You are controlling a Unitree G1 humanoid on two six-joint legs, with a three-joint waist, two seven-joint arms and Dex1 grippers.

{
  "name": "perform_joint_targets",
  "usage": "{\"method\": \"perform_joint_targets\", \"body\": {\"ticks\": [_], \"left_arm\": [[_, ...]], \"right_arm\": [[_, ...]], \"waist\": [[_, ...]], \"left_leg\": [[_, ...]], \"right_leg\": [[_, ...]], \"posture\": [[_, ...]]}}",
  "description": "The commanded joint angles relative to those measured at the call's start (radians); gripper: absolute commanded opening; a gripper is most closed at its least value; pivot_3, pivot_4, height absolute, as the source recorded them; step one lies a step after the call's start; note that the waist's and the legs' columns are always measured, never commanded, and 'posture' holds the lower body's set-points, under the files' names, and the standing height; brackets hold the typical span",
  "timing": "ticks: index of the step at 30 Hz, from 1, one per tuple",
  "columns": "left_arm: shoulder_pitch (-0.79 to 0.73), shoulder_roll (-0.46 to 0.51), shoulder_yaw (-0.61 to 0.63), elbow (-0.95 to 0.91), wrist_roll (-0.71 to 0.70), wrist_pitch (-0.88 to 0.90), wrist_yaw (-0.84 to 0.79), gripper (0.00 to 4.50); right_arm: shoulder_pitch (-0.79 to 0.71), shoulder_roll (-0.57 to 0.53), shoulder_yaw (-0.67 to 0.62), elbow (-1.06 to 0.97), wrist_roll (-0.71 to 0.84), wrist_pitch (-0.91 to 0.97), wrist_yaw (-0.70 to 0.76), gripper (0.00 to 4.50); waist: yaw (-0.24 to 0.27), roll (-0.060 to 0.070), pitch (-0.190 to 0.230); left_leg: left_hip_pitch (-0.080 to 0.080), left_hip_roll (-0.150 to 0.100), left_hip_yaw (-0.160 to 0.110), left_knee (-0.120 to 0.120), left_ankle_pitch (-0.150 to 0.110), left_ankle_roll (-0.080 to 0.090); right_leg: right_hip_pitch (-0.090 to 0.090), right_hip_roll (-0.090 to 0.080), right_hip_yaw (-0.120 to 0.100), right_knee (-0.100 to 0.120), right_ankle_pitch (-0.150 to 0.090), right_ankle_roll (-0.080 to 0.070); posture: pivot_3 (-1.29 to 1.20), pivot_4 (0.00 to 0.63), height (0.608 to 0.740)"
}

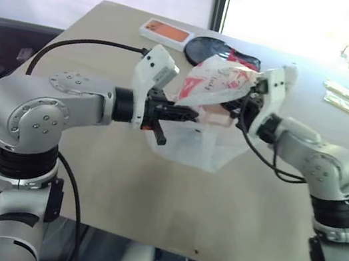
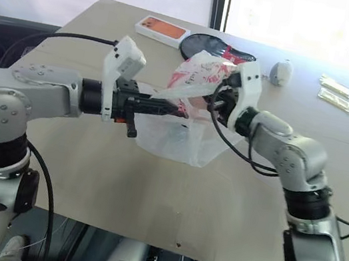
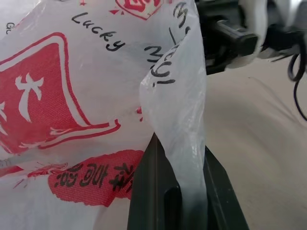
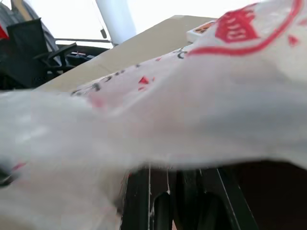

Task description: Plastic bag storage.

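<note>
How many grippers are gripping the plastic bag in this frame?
2. The left gripper pinches a fold of the bag from the robot's left; the right gripper is shut on it from the right, above the table.

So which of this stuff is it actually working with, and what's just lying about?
In use:
- plastic bag
- left claw, shut on the bag
- right claw, shut on the bag

Lying about on the table:
- orange box
- black round thing
- small grey object
- two packets

thin crinkly translucent plastic bag [image 1: 212, 86], matt smooth wooden table [image 1: 168, 204]
</note>
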Motion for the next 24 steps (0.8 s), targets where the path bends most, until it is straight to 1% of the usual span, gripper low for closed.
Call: {"method": "perform_joint_targets", "body": {"ticks": [1, 2, 4, 5, 6, 7, 9, 10, 12, 14, 16, 17, 18, 19, 20, 22, 24], "left_arm": [[-0.063, -0.069, 0.091, 0.044, -0.012, -0.028, 0.082, 0.00], [-0.079, -0.095, 0.114, 0.065, -0.017, -0.022, 0.107, 0.00], [-0.093, -0.113, 0.134, 0.079, -0.022, -0.012, 0.134, 0.00], [-0.093, -0.112, 0.135, 0.079, -0.018, -0.014, 0.140, 0.00], [-0.092, -0.112, 0.137, 0.082, -0.014, -0.018, 0.147, 0.00], [-0.091, -0.112, 0.140, 0.085, -0.013, -0.021, 0.153, 0.00], [-0.087, -0.116, 0.139, 0.103, 0.008, -0.047, 0.171, 0.00], [-0.086, -0.118, 0.134, 0.114, 0.023, -0.063, 0.181, 0.00], [-0.090, -0.130, 0.122, 0.143, 0.058, -0.101, 0.206, 0.00], [-0.093, -0.139, 0.108, 0.168, 0.080, -0.130, 0.214, 0.00], [-0.093, -0.145, 0.088, 0.188, 0.096, -0.164, 0.201, 0.00], [-0.095, -0.151, 0.078, 0.199, 0.103, -0.182, 0.193, 0.00], [-0.096, -0.157, 0.069, 0.210, 0.107, -0.195, 0.186, 0.00], [-0.098, -0.160, 0.060, 0.217, 0.111, -0.206, 0.178, 0.00], [-0.099, -0.163, 0.048, 0.223, 0.115, -0.222, 0.167, 0.00], [-0.100, -0.169, 0.034, 0.230, 0.117, -0.245, 0.152, 0.00], [-0.099, -0.165, 0.021, 0.237, 0.122, -0.262, 0.131, 0.00]], "right_arm": [[-0.040, 0.110, 0.074, 0.092, -0.125, -0.084, 0.084, 0.08], [-0.044, 0.140, 0.100, 0.130, -0.159, -0.118, 0.137, 0.08], [-0.048, 0.181, 0.106, 0.197, -0.219, -0.162, 0.178, 0.74], [-0.045, 0.183, 0.103, 0.202, -0.240, -0.169, 0.195, 0.74], [-0.041, 0.173, 0.093, 0.183, -0.256, -0.163, 0.199, 1.04], [-0.037, 0.166, 0.085, 0.167, -0.268, -0.157, 0.205, 1.35], [-0.012, 0.103, 0.046, 0.041, -0.253, -0.101, 0.222, 2.39], [0.003, 0.062, 0.030, -0.028, -0.245, -0.074, 0.235, 2.81], [0.047, -0.055, -0.027, -0.205, -0.184, -0.007, 0.286, 2.81], [0.074, -0.127, -0.114, -0.310, -0.096, 0.064, 0.291, 2.81], [0.104, -0.208, -0.188, -0.419, -0.025, 0.128, 0.288, 3.27], [0.113, -0.243, -0.226, -0.470, -0.003, 0.169, 0.255, 3.62], [0.122, -0.274, -0.266, -0.511, 0.039, 0.210, 0.231, 4.10], [0.128, -0.300, -0.297, -0.541, 0.085, 0.243, 0.215, 4.47], [0.138, -0.333, -0.337, -0.574, 0.127, 0.275, 0.192, 4.47], [0.146, -0.376, -0.383, -0.609, 0.163, 0.321, 0.138, 4.47], [0.161, -0.450, -0.310, -0.612, -0.004, 0.339, 0.058, 4.47]], "waist": [[-0.001, 0.000, 0.000], [-0.003, 0.000, 0.000], [-0.008, 0.000, 0.000], [-0.012, 0.000, 0.000], [-0.011, 0.000, 0.000], [-0.009, 0.000, 0.000], [0.000, 0.000, 0.000], [0.003, 0.000, 0.000], [0.007, 0.000, 0.000], [0.006, 0.001, 0.000], [0.002, 0.001, 0.000], [-0.001, 0.001, 0.000], [-0.003, 0.001, 0.000], [-0.003, 0.001, 0.001], [-0.004, 0.001, 0.001], [-0.003, 0.001, 0.001], [-0.003, 0.001, 0.001]], "left_leg": [[0.000, 0.000, 0.000, 0.000, 0.000, 0.000], [0.000, 0.000, 0.000, 0.000, 0.000, 0.000], [0.000, 0.000, 0.000, 0.000, 0.000, 0.000], [0.000, 0.000, 0.000, 0.000, 0.000, 0.000], [-0.001, 0.000, 0.000, 0.000, 0.000, 0.000], [-0.002, 0.000, 0.000, -0.001, 0.000, 0.000], [-0.002, -0.001, -0.001, -0.001, 0.000, 0.000], [-0.002, -0.002, -0.001, -0.001, 0.000, 0.000], [-0.003, -0.002, -0.001, 0.000, 0.000, 0.000], [-0.003, -0.002, -0.002, -0.001, 0.000, 0.000], [-0.002, -0.002, -0.002, 0.000, 0.000, 0.000], [-0.001, -0.002, -0.002, -0.001, 0.000, 0.000], [0.000, -0.001, -0.002, -0.001, 0.000, 0.000], [0.000, -0.001, -0.001, -0.001, 0.000, 0.000], [0.000, -0.001, -0.001, -0.001, 0.000, 0.000], [0.000, -0.001, -0.001, -0.001, 0.000, 0.000], [0.000, -0.001, -0.001, -0.001, 0.000, 0.000]], "right_leg": [[0.000, 0.000, 0.000, 0.000, 0.000, 0.000], [0.000, 0.000, 0.000, 0.000, 0.000, 0.000], [0.000, 0.000, 0.000, 0.000, 0.000, 0.000], [0.000, 0.000, 0.000, -0.001, 0.000, 0.000], [0.000, 0.000, 0.000, -0.001, 0.000, 0.000], [-0.001, 0.000, 0.000, -0.001, 0.000, 0.000], [-0.001, -0.001, -0.001, -0.001, 0.000, 0.000], [-0.001, -0.002, -0.001, -0.001, 0.000, 0.000], [-0.001, -0.002, -0.001, -0.002, 0.000, 0.000], [0.000, -0.002, -0.002, -0.002, 0.000, 0.000], [0.000, -0.002, -0.002, -0.001, 0.000, 0.000], [0.000, -0.002, -0.001, -0.001, 0.000, 0.000], [0.000, -0.001, -0.001, -0.001, 0.000, 0.000], [0.000, -0.001, 0.000, 0.000, 0.000, 0.000], [0.000, -0.001, 0.000, 0.000, 0.000, 0.000], [0.000, -0.001, 0.000, 0.000, 0.000, 0.000], [0.000, -0.001, 0.000, -0.001, 0.000, 0.000]], "posture": [[0.00, 0.150, 0.740], [0.00, 0.150, 0.740], [0.00, 0.150, 0.740], [0.00, 0.150, 0.740], [0.00, 0.150, 0.740], [0.00, 0.150, 0.740], [0.00, 0.150, 0.740], [0.00, 0.150, 0.740], [0.00, 0.150, 0.740], [0.00, 0.150, 0.740], [0.00, 0.150, 0.740], [0.00, 0.150, 0.740], [0.00, 0.150, 0.740], [0.00, 0.150, 0.740], [0.00, 0.150, 0.740], [0.00, 0.150, 0.740], [0.00, 0.150, 0.740]]}}
